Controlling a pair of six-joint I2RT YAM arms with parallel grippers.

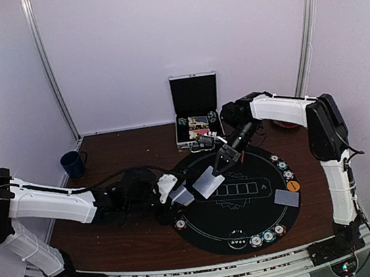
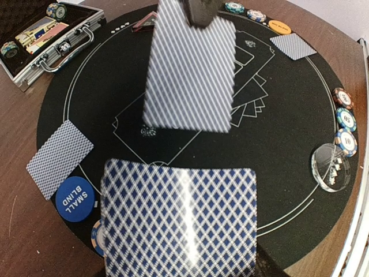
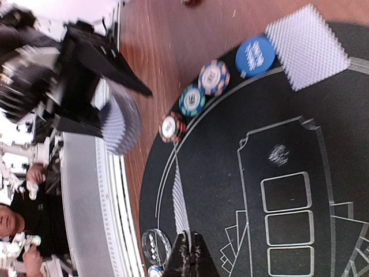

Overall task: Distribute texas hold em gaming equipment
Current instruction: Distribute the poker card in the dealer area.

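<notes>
My left gripper (image 1: 173, 193) is shut on a deck of blue-backed cards (image 2: 179, 219) at the left edge of the round black mat (image 1: 249, 212); the deck hides its fingers in the left wrist view. My right gripper (image 1: 224, 163) is shut on a single card (image 1: 209, 183) and holds it above the mat, just beyond the deck; this card (image 2: 190, 66) also shows in the left wrist view and edge-on in the right wrist view (image 3: 180, 199). Dealt cards lie at the left (image 2: 59, 157) and right (image 1: 286, 198) of the mat.
A blue small-blind button (image 2: 75, 198) and a chip (image 1: 180, 224) lie at the mat's left. An orange button (image 1: 293, 185) and chips (image 1: 282, 165) lie at its right. Chips (image 1: 268, 236) and a clear button (image 1: 237, 242) lie near. The open silver case (image 1: 196, 109) stands behind, and a blue mug (image 1: 72, 163) is at far left.
</notes>
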